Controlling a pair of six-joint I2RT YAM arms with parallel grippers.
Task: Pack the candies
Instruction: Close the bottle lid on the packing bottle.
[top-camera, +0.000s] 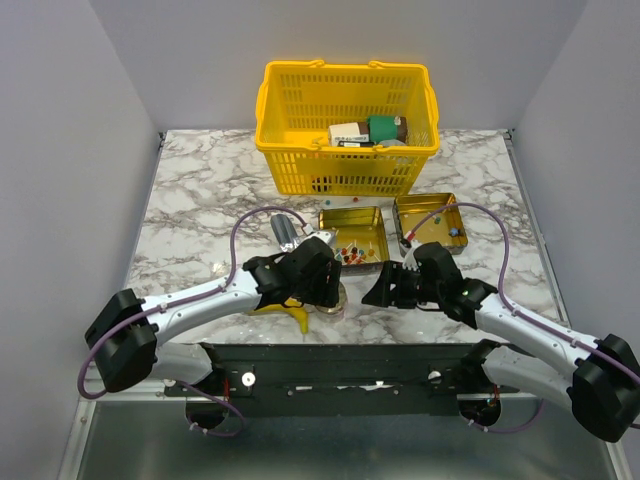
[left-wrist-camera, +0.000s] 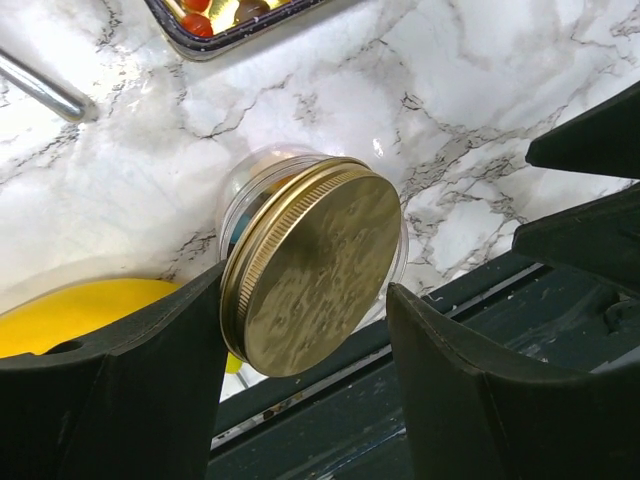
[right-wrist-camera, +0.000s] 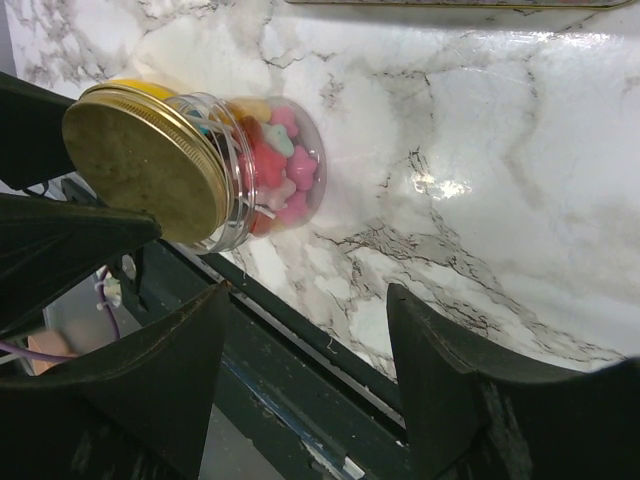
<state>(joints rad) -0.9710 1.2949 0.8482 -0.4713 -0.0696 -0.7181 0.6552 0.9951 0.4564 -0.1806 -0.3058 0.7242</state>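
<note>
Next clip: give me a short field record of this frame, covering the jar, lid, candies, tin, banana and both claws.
jar: clear jar, upright on the marble table
lid: gold lid, on the jar
candies: pink and red candies in the jar; more in the gold tin
banana: banana beside the jar
left claw: left claw open, fingers flanking the lid
right claw: right claw open, empty, near the jar

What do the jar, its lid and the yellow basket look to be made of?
The jar: clear plastic or glass, glossy; the candies show through. The lid: likely metal, brushed gold sheen, ribbed rim. The basket: yellow moulded plastic, lattice walls.
</note>
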